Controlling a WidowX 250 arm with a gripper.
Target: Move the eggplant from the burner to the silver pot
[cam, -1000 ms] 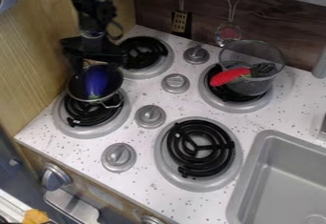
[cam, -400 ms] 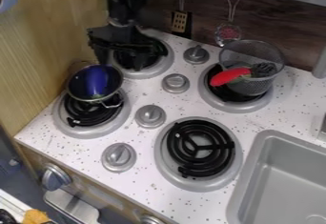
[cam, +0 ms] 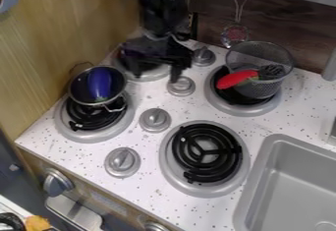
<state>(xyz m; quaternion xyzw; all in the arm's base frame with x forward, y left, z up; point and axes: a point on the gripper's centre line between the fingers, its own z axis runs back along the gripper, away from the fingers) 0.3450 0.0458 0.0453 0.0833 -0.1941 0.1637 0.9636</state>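
"Eggplant moved, would you say?"

"I'd call it done, nothing left to shift."

"And the claw?"

"Wide open, gripping nothing, above the burner at upper left of the frame, apart from the eggplant."

"Further out?"

"Down and left of that, the silver pot sits on another burner, eggplant inside."

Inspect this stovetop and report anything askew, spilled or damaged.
One oddity: the long red object pokes out over the rim of the round grey wire-mesh basket. I see no spill or damage; the glossy purple eggplant lies inside the silver metal pot.
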